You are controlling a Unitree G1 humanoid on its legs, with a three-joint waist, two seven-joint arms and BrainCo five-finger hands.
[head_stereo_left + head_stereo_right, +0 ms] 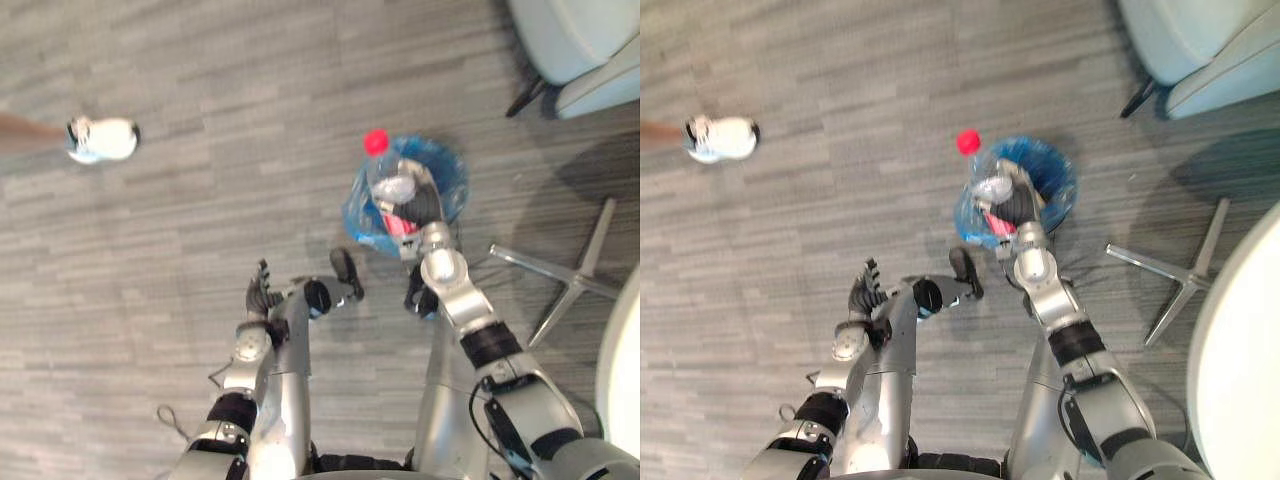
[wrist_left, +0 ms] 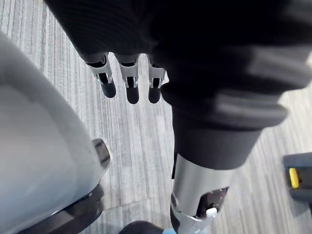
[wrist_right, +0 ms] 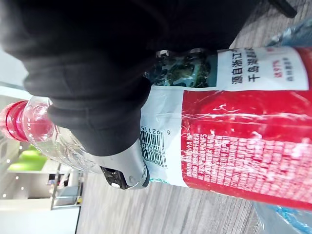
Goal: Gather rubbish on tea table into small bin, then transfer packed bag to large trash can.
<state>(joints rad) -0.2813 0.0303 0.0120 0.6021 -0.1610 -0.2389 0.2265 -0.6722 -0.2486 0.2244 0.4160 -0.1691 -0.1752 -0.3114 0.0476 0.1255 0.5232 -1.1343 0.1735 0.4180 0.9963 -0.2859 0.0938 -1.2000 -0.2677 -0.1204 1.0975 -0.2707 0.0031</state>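
The right hand (image 1: pixel 424 206) is curling its fingers round a clear plastic bottle with a red cap and red label (image 1: pixel 392 186), holding it over the small bin lined with a blue plastic bag (image 1: pixel 452 178), while the left hand (image 1: pixel 262 293) is hanging loose-fingered and empty.

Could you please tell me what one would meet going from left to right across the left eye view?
A person's white shoe → left hand → blue bin bag → silver star-shaped chair base.

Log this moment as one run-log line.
right hand: shut on bottle over blue-lined bin | left hand: open, idle
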